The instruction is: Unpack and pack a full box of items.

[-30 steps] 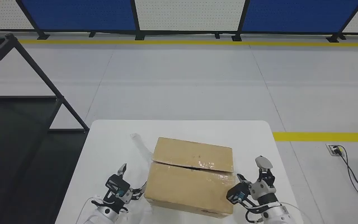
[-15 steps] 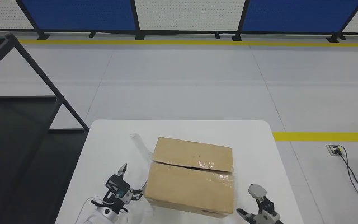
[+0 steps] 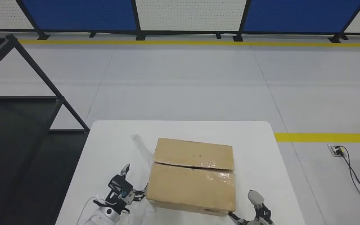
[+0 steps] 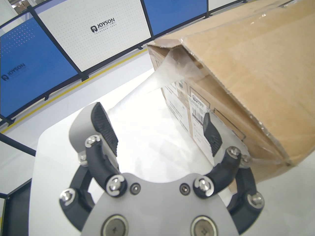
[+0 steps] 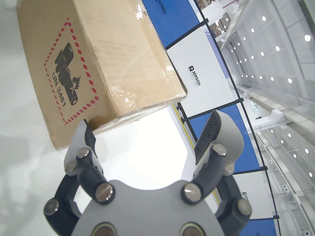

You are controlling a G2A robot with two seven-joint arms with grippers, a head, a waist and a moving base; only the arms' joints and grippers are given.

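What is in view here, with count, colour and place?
cardboard box: one, brown, middle of the table
clear tape strip: one, transparent, trailing from the box's left end onto the table
table: one, white, under the box
partition panels: several, blue and white, far behind
metal frame: one, black, left of the table
left gripper: one, silver and black, open, beside the box's left end
right gripper: one, silver and black, open, by the box's near right corner

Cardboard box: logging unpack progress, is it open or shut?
Shut: cardboard box top flaps lie flat, though clear tape hangs loose at one end.
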